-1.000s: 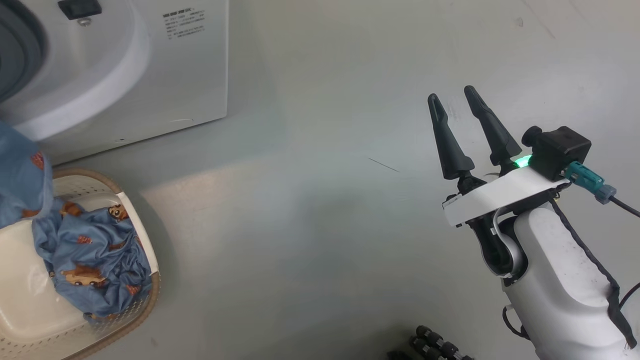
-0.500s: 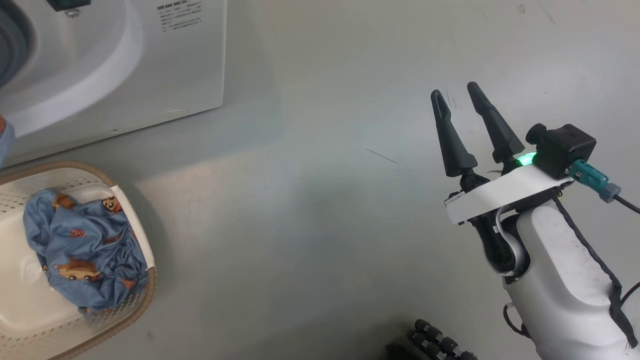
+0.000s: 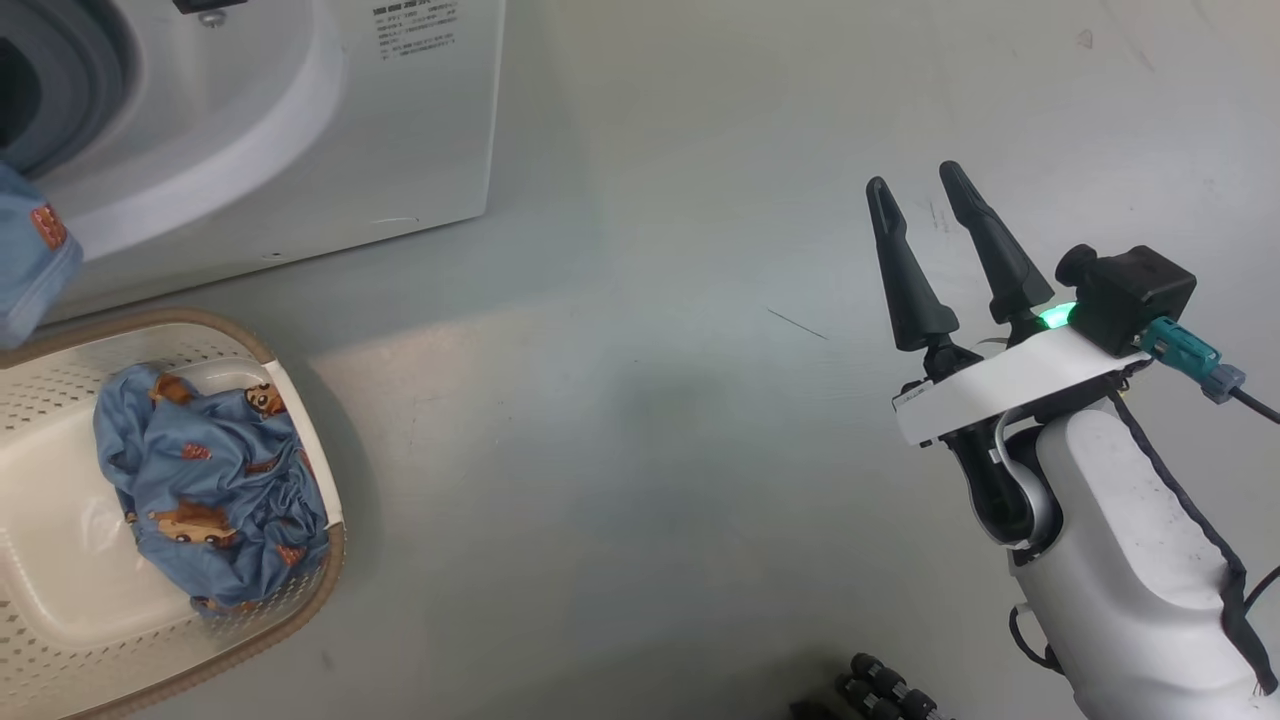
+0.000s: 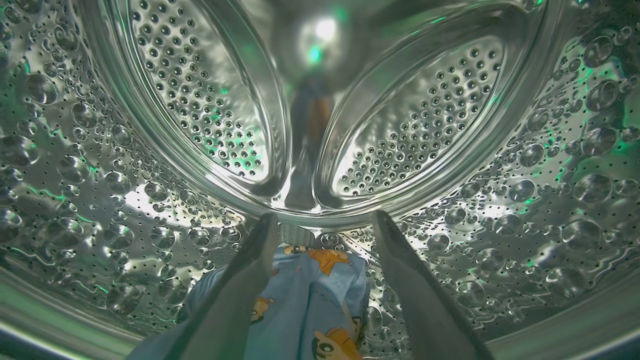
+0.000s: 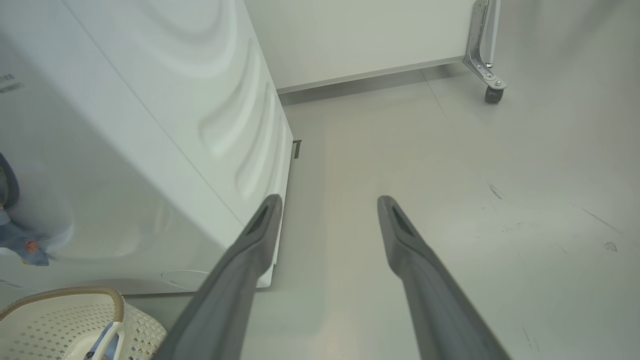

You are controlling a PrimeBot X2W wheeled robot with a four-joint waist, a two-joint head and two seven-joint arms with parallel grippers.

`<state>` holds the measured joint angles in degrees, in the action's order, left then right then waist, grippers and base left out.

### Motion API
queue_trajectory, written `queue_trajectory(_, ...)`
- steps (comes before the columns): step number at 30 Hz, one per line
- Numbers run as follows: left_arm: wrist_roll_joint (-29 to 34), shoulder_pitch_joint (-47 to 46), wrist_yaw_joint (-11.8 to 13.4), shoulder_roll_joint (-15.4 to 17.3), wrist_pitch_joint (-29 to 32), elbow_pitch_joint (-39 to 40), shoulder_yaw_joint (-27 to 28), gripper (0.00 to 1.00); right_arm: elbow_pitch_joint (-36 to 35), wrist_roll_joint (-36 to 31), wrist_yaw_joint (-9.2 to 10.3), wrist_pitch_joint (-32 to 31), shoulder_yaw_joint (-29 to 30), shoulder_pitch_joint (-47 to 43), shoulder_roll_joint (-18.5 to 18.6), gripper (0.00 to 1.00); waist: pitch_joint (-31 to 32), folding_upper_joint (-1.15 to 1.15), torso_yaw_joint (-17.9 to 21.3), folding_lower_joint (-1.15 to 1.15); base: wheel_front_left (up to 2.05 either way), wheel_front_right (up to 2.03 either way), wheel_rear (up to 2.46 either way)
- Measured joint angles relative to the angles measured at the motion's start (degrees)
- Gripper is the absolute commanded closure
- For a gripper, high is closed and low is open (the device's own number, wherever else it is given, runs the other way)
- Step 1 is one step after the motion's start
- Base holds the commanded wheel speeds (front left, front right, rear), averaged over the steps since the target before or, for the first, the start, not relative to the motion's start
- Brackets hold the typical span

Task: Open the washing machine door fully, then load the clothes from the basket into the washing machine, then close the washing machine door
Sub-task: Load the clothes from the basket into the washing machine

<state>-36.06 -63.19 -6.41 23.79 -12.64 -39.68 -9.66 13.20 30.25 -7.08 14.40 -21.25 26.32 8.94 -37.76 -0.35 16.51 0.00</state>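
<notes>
Head view: our right gripper (image 3: 912, 178) hovers over grey floor (image 3: 640, 450), fingers parted, holding nothing. Well to their left stand the washing machine (image 3: 300, 130) and the basket (image 3: 325, 560), with blue clothes (image 3: 210, 490) bunched inside it.

Left wrist view: our left gripper (image 4: 325, 216) reaches inside the steel drum (image 4: 200, 100), fingers spread wide and released, with a blue printed garment (image 4: 305, 300) lying loose between them.

Right wrist view: the right fingers gape. The washing machine stands just left of them, the basket at lower left.
</notes>
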Motion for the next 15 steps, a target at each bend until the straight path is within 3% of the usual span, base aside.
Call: queue_trajectory(15, 0.3, 7.8, -0.1, -0.3, -1.6, -1.0, -1.0, 0.0, 0.8, 0.0, 0.0, 0.0, 0.1, 0.0, 0.0, 0.0, 3.2, 0.0, -1.8, 0.0, 0.0, 0.0, 0.0)
